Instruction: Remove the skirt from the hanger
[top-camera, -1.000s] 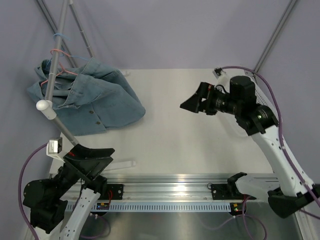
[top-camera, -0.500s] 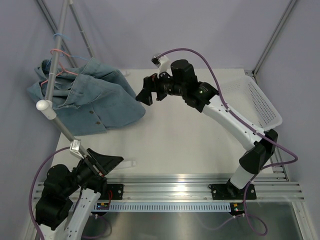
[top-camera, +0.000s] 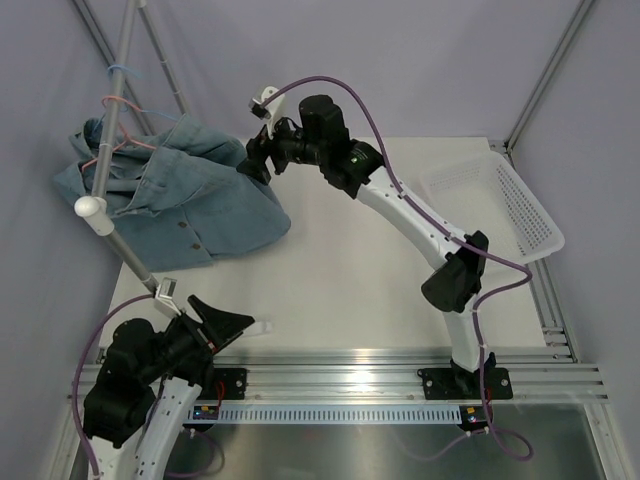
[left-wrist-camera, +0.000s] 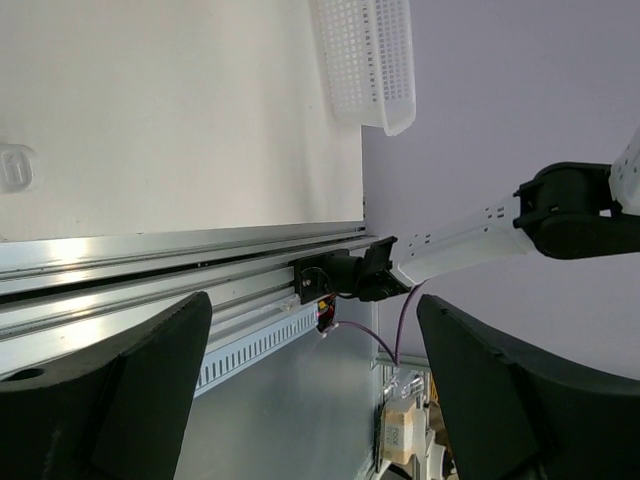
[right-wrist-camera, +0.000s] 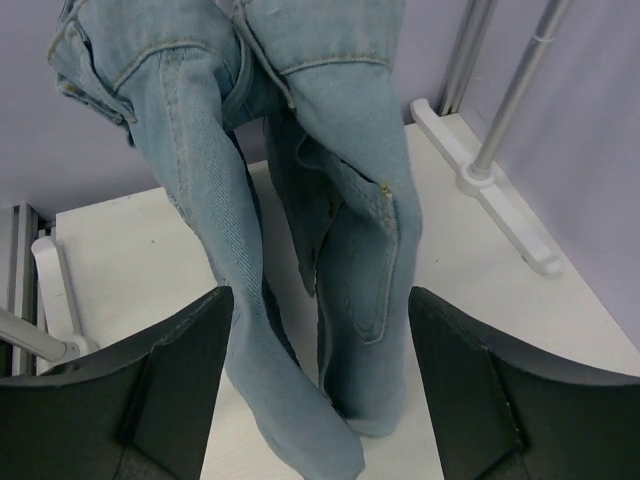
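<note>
Denim skirt (top-camera: 190, 200) on pink hanger (top-camera: 112, 140), right pincer (top-camera: 252, 160) beside it, jaws apart.

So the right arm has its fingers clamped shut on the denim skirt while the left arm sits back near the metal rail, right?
Not quite: the right gripper is open, fingers wide apart, with the denim skirt hanging in front of it, not pinched. The right wrist view shows that. The left gripper does sit back near the metal rail.
</note>
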